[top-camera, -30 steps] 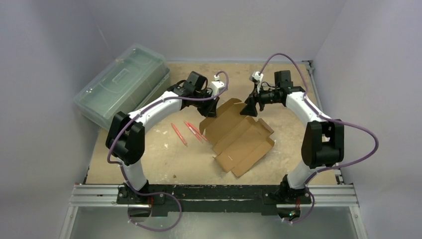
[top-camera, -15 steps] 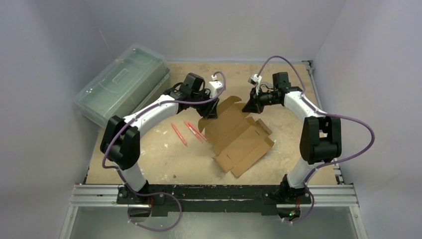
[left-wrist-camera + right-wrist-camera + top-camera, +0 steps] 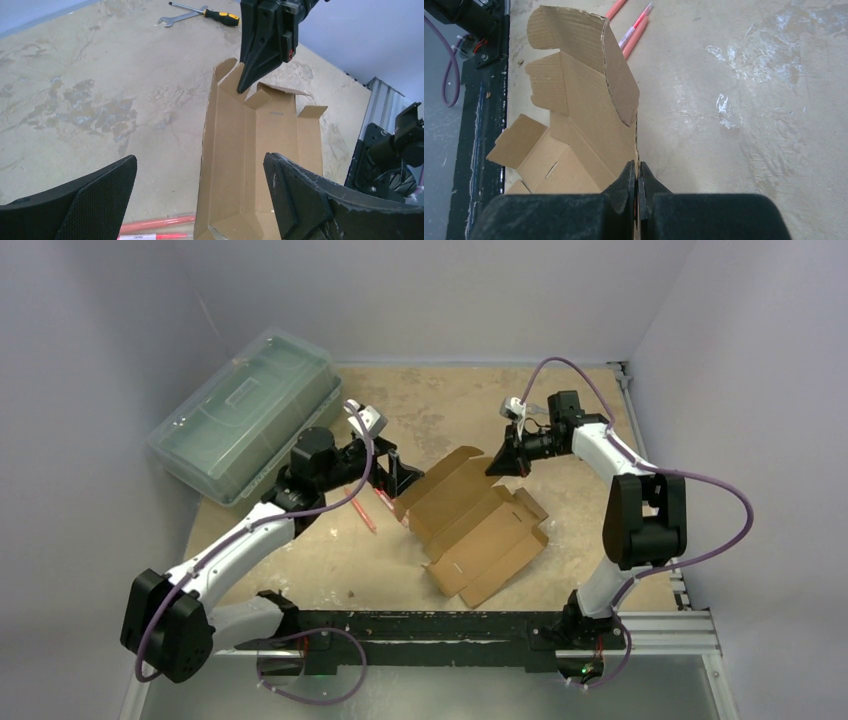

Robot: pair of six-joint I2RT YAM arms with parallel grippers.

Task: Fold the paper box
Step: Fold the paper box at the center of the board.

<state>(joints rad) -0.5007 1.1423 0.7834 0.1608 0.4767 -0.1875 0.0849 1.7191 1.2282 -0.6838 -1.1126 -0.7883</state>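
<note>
While pinching tight with the right gripper on only the thin top edge of the paper box at its far flap, probably risking a slip or an ugly crease. Hovering the left gripper with jaws spread wide just off the near end, gripping nothing, so likely dragging the half-folded carton across mid-table on any pull, maybe bumping the red pens beside it.
</note>
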